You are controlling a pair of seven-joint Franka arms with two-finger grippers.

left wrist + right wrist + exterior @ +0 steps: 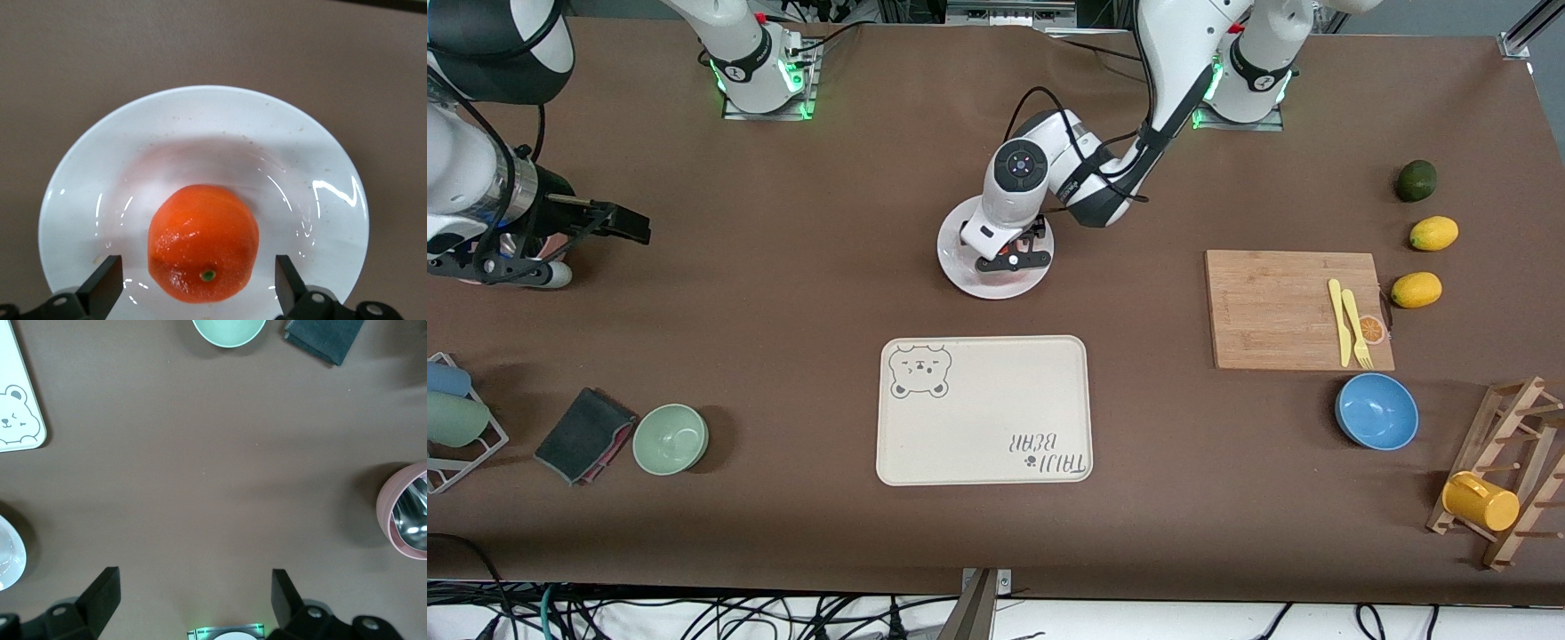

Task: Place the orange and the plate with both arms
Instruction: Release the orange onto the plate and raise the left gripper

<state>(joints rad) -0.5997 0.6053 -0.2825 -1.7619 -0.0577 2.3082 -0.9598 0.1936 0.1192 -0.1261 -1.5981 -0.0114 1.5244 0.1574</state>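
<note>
The white plate (957, 263) stands on the brown table mid-way along it, farther from the front camera than the cream bear tray. The orange (203, 243) lies on the plate (213, 133); in the front view the left hand almost hides it. My left gripper (1014, 260) is low over the plate and open. In the left wrist view (195, 277) its fingers stand on either side of the orange with a gap on each side. My right gripper (525, 267) is open and empty (193, 597), up over the table at the right arm's end.
The cream bear tray (984, 411) lies nearer the front camera than the plate. Toward the left arm's end are a cutting board (1294, 309) with yellow cutlery, a blue bowl (1376, 411), two lemons and an avocado. Below my right gripper are a pink cup (407, 510), a green bowl (671, 438) and a dark cloth (583, 436).
</note>
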